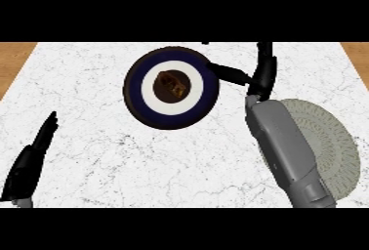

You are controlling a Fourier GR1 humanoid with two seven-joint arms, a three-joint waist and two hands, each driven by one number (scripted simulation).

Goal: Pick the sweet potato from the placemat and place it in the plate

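One sweet potato point(172, 84) is laid at the centre of the plate point(135, 90), toward the worktop's point(108, 161) far edge. Beside the plate's right rim the right robot hand point(261, 77) is held released, fingers straight. The placemat point(335, 146) is set near the right edge, and the left robot hand point(32, 156) is rested open near the left.

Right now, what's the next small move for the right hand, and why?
Probably draw the right hand back from the plate, toward the placemat. The potato already lies in the plate's centre, and the hand beside it is open, holding nothing.
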